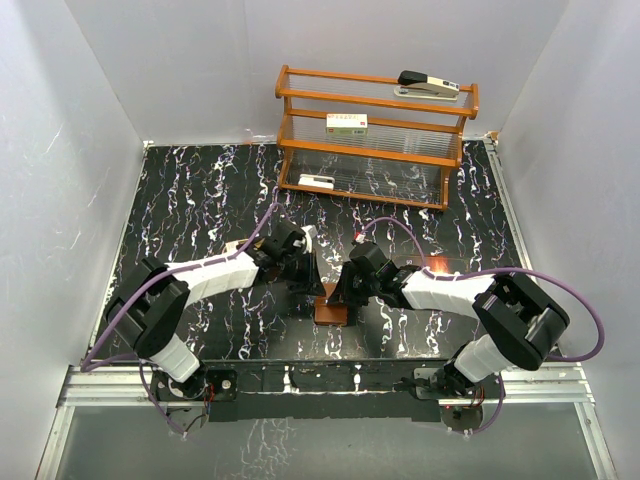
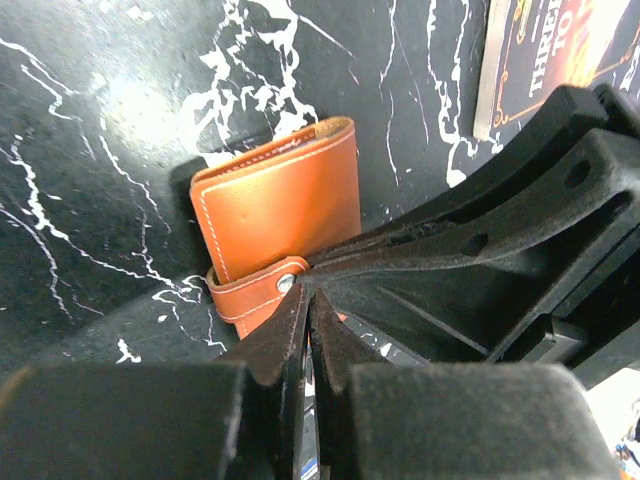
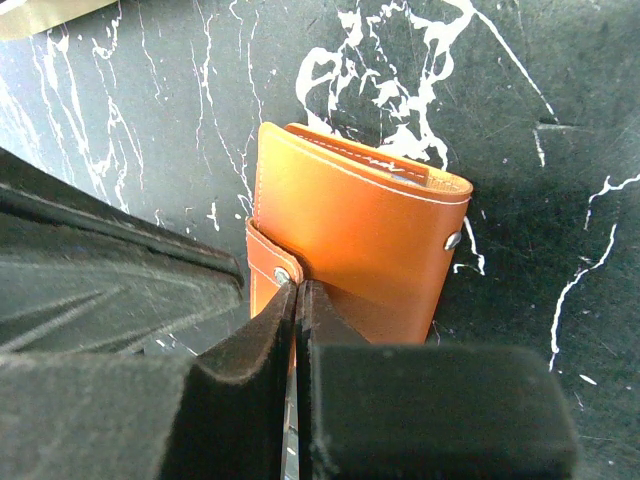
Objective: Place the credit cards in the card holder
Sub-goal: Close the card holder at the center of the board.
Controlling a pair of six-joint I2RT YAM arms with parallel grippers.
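While card holder (image 3: 350, 250) lies folded — left fingers (image 2: 268, 352), right fingers (image 3: 252, 352) clamped.

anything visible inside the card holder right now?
The card holder lies folded shut, so its pockets are hidden. Only a thin grey sliver shows between the leaves at its top edge in the right wrist view; whether that is a card, I cannot tell.
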